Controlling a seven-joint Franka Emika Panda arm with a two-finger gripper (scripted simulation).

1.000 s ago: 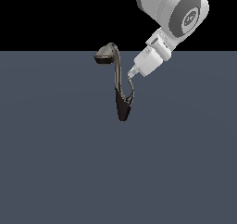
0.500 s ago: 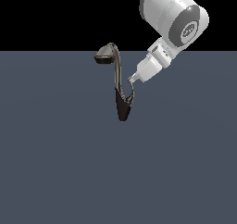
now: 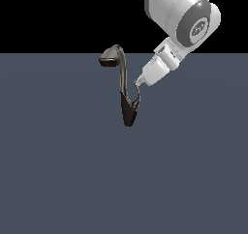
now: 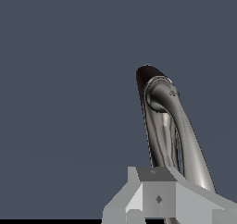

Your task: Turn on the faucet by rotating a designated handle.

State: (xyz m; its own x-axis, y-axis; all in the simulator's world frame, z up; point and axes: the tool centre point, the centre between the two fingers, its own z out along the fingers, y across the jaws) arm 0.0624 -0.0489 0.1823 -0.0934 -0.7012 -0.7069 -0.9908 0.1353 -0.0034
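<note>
Looking across the exterior view, you have bare grey floor (image 3: 58, 180) on all sides of the faucet (image 3: 127, 107), which stands upright just above frame centre, its spout head aimed toward the upper left. Your gripper (image 3: 137, 83) comes in from the upper right, its tip at the thin handle (image 3: 139, 98) on the base's right. You cannot tell how the jaws stand; the wrist view cuts them off.

The small shiny metal faucet (image 3: 125, 85) has a blackish base, a grey curved neck and a dark grey flat head. The robot's big round arm (image 3: 181, 15) is white with a grey cap. The flat floor (image 3: 58, 170) is dull blue-grey.
</note>
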